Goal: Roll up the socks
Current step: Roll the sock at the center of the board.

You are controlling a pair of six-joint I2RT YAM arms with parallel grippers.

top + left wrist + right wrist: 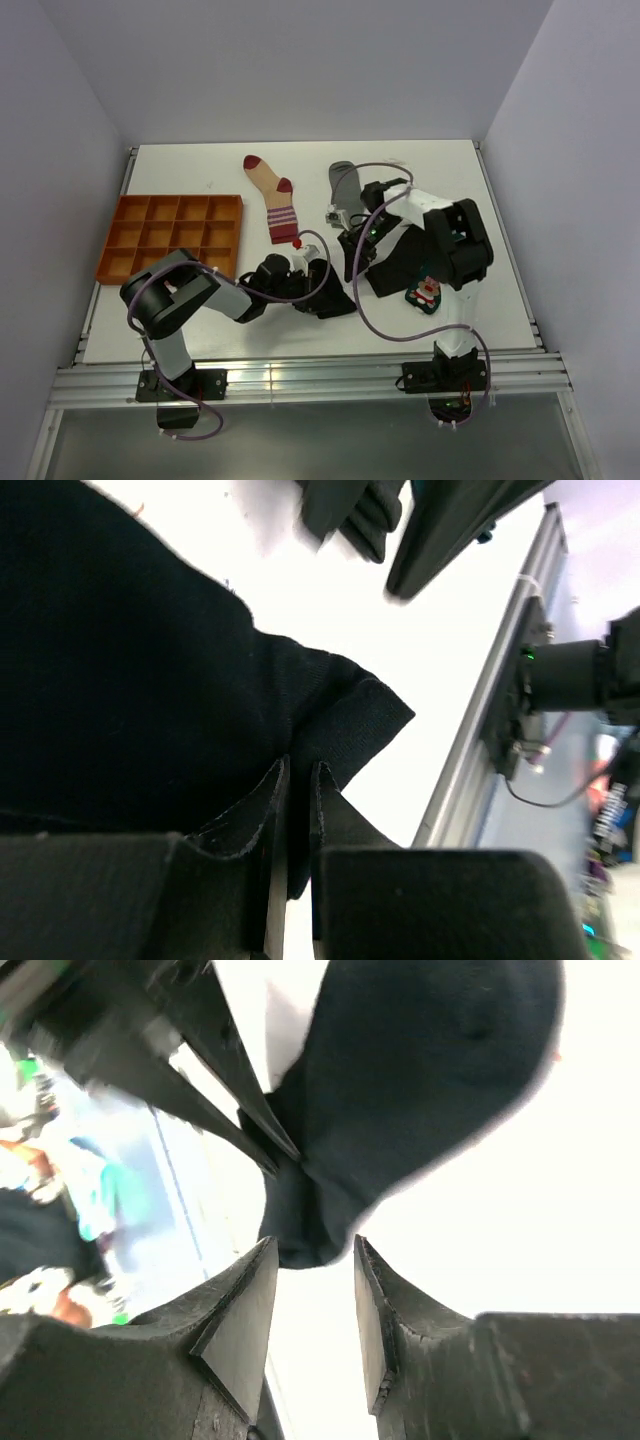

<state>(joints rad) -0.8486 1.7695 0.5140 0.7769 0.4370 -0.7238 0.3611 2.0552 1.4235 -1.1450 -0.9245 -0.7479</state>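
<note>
Down near the middle of the white table (480,200), the left gripper (298,780) has its two fingers pressed almost together, pinching a thin fold at the edge of a plain black fabric ankle sock (130,680). From above, that sock is hard to separate from the dark arms crowded over it. In the left wrist view it fills most of the picture and runs off the left edge. The right gripper (315,1290) sits just beside it with its fingers spread. A narrow end of the black sock lies just past the tips, and nothing is clamped between them. A lump of dark fabric (350,510) shows at the top of the left wrist view, cut off by the edge; I can't tell whether it is a separate sock. Further back, a beige crew sock with red stripes (272,200) lies flat. A grey sock (342,180) is partly hidden behind the right arm. A dark teal sock with a Christmas figure (426,293) peeks out beneath that arm. An orange plastic compartment tray (180,199) sits on the left.
</note>
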